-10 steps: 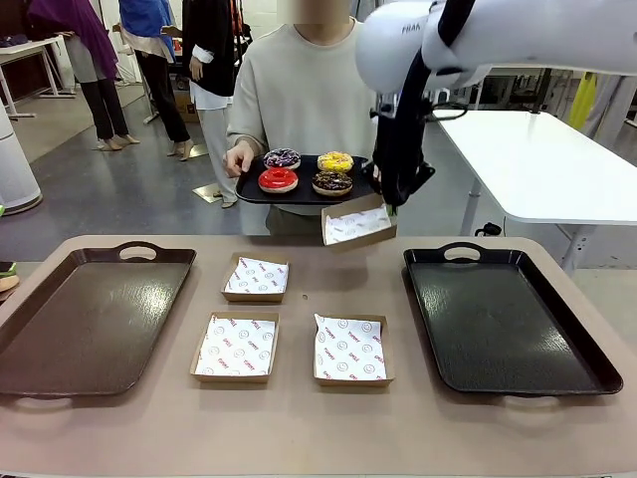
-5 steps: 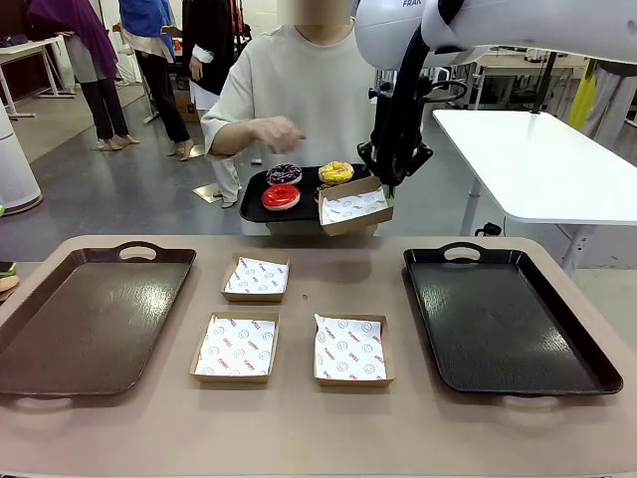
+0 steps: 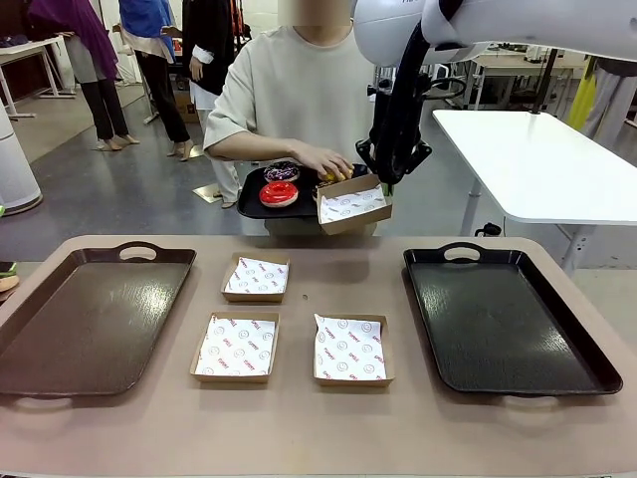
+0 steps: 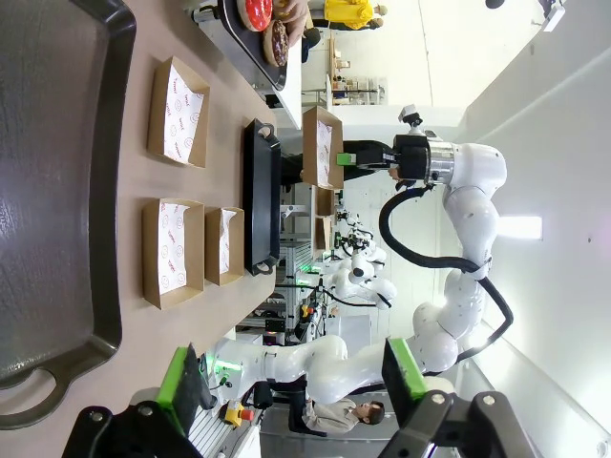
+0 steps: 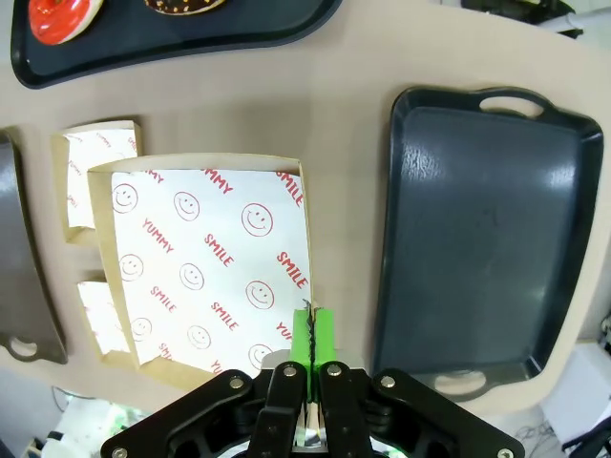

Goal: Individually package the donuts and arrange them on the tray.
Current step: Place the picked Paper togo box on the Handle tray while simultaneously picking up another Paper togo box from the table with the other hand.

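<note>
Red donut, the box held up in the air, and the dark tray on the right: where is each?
red donut (image 3: 270,195): front view, on its glossy icing.
held box (image 3: 354,205): front view, on its white paper lining.
right tray (image 3: 503,319): front view, on its bare floor.

Four donuts (image 3: 279,193), four boxes (image 3: 237,348), three trays (image 3: 90,319)

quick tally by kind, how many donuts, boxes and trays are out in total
donuts: 4 (red donut, purple donut, yellow donut, chocolate donut)
cardboard boxes: 4 (three on the table, plus the held box in the right gripper)
trays: 3 (brown tray, black tray, person's tray)
total: 11
</note>
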Tool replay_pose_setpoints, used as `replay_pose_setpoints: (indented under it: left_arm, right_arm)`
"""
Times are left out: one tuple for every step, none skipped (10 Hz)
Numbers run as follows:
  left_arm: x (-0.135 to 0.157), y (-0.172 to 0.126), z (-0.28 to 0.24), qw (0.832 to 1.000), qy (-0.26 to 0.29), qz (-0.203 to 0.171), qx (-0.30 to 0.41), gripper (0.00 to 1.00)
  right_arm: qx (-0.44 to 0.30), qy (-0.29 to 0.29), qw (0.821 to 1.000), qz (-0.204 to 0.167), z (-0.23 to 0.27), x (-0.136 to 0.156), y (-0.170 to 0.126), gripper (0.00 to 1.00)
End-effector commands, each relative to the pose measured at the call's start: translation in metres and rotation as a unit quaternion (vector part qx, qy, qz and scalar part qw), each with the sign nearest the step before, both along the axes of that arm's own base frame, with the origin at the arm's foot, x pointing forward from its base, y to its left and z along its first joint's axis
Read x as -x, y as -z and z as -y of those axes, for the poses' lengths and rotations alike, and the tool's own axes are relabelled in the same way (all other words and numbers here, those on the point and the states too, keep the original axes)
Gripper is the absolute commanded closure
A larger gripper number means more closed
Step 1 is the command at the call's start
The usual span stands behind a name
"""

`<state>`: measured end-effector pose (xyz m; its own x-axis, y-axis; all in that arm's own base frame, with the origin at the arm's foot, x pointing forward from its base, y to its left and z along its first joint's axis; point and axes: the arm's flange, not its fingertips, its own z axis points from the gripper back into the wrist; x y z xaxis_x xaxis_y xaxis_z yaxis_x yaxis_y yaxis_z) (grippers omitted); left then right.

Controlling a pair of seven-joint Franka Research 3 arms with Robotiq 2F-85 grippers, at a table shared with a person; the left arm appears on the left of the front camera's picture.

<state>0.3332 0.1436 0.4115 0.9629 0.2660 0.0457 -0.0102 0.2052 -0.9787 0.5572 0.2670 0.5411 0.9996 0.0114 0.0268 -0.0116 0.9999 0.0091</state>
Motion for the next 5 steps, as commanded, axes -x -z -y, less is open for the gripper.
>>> replay_pose_setpoints:
  left_arm:
    - [0.0012, -0.0018, -0.0016, 1.0, -0.002, 0.009, 0.008, 0.0]
    - [0.0012, -0.0018, -0.0016, 1.0, -0.002, 0.009, 0.008, 0.0]
    - [0.0012, -0.0018, -0.0016, 1.0, -0.002, 0.009, 0.008, 0.0]
    - [0.0012, -0.0018, -0.0016, 1.0, -0.002, 0.009, 0.008, 0.0]
    - [0.0012, -0.0018, -0.0016, 1.0, -0.002, 0.009, 0.008, 0.0]
  right_arm:
    - [0.002, 0.003, 1.0, -0.001, 0.0022, 0.0035, 0.0005, 1.0]
    - [0.002, 0.003, 1.0, -0.001, 0.0022, 0.0035, 0.0005, 1.0]
    - [0.002, 0.003, 1.0, -0.001, 0.0022, 0.0035, 0.0005, 1.0]
    - [0.002, 0.003, 1.0, -0.001, 0.0022, 0.0035, 0.0005, 1.0]
    - [0.002, 0.003, 1.0, -0.001, 0.0022, 0.0035, 0.0005, 1.0]
